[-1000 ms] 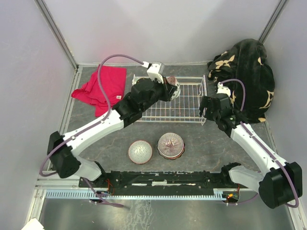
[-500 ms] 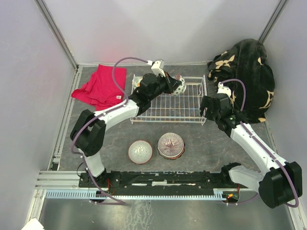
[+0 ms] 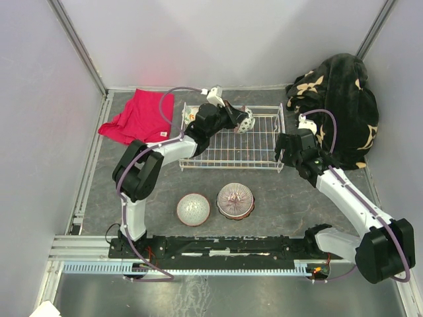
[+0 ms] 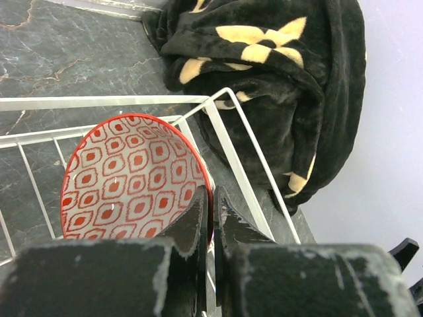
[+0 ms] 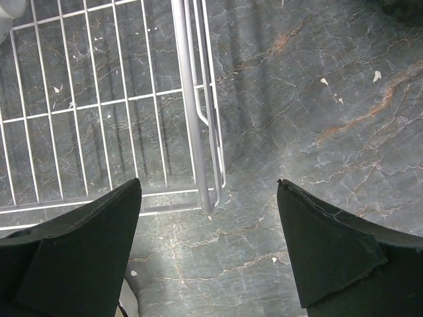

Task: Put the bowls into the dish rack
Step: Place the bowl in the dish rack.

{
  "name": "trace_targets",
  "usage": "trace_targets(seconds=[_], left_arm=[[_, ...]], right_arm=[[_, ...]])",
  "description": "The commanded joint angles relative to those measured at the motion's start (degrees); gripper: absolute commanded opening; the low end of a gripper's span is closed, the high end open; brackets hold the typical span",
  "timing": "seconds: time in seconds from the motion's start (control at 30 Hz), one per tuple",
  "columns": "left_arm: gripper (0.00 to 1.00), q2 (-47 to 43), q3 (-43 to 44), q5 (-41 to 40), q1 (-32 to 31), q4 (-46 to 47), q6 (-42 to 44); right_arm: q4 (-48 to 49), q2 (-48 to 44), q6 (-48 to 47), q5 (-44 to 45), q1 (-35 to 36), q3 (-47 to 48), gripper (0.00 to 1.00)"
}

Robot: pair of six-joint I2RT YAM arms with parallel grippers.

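While the left gripper [image 4: 211, 221] clamps both dark fingers on the rim of a bowl [image 4: 132, 175], pinching only that thin edge, the bowl hangs tilted on its side within the rack [image 4: 232, 148], near the rack's far edge and toward its right corner. Whether it touches the grid floor I cannot tell. The grip looks chancy. The bowl seems glazed, smooth and hard, with a red lattice inside and a pale outside, and a slick rim could slide out of so narrow a pinch and drop onto the wires hard enough to chip. If let go while it leans, the round bowl might roll, tip against the low side, or jam its rim between two thin white wires. The rack is light, open wirework, so a push from either arm could skid it over the dark, marbled table [image 5: 317, 99]. The right gripper [image 5: 209, 191] hovers with fingers spread wide and nothing between them, just above the rack's near right corner, close enough to knock it. A pale bowl [image 3: 193, 209] and a purplish bowl [image 3: 235, 200] wait side by side near the table's near edge. A soft black blanket [image 4: 277, 79] is heaped at the far right corner, and a red cloth [image 3: 139, 117] lies at the far left.
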Motion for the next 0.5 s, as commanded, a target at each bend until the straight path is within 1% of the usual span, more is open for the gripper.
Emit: trace_targets(seconds=[0.0,0.47], left_arm=[[0.03,0.06,3.91,1.02,0.72,8.89,-3.61],[0.03,4.12,5.47,0.76,1.15,9.73,-5.31]], right_arm=[[1.00,0.16,0.12,0.26,0.20,1.20,0.91],[0.84,-0.05,0.12,0.47,0.24,1.15,0.91]])
